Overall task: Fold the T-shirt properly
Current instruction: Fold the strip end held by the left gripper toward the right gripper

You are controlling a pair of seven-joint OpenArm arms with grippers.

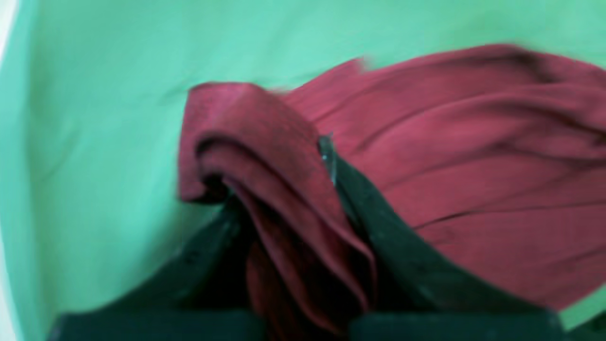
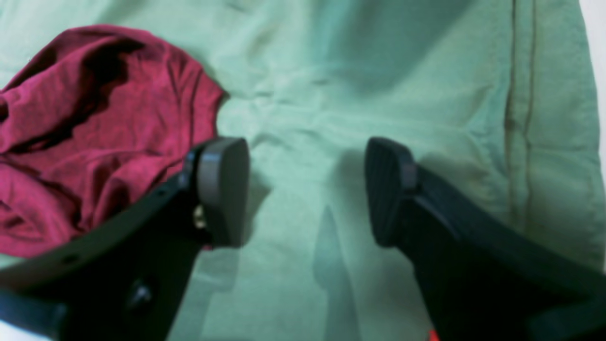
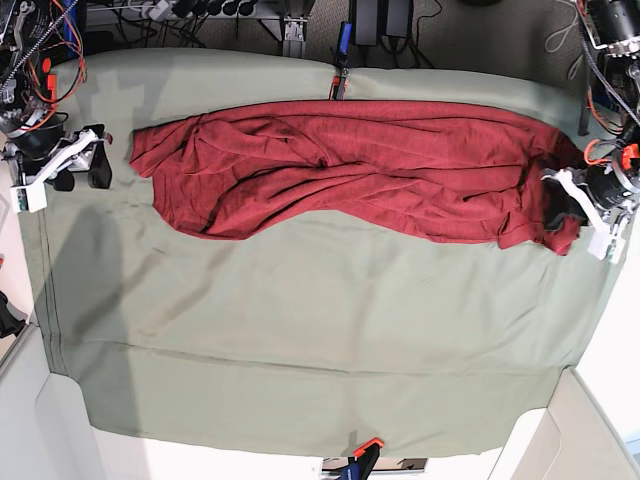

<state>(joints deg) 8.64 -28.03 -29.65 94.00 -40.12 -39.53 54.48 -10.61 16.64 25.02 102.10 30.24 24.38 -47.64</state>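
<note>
The maroon T-shirt (image 3: 350, 170) lies stretched in a long rumpled band across the far half of the sage-green cloth (image 3: 300, 330) that covers the worktop. One end reaches the left gripper (image 1: 279, 189) and the other stops just short of the right gripper (image 2: 305, 189).

The left gripper's jaws are clamped on a bunched fold of the T-shirt's edge. In the left wrist view the fabric rises between the two dark fingers (image 1: 378, 227) and curls over to one side, while the rest of the shirt spreads away beyond the jaws in long creases. That view is blurred, so the exact seam or hem in the grip cannot be told.

The right gripper's jaws stand wide apart with nothing between them but bare green cloth. One pad (image 2: 222, 189) sits just beside the crumpled end of the T-shirt – near it, whether touching cannot be told – and the other pad (image 2: 388, 189) is out over open cloth. Beyond that pad a stitched hem line (image 2: 521, 118) runs along the cloth's edge.

Around the cloth – cables and dark equipment (image 3: 370, 20) crowd the far edge, an orange-and-black clamp (image 3: 338, 85) grips the cloth at the middle of that edge, and a second clamp (image 3: 362, 450) holds the near edge. Bundled wires (image 3: 40, 50) hang by the right arm's mount. Nothing lies on the cloth between the jaws and the shirt.
</note>
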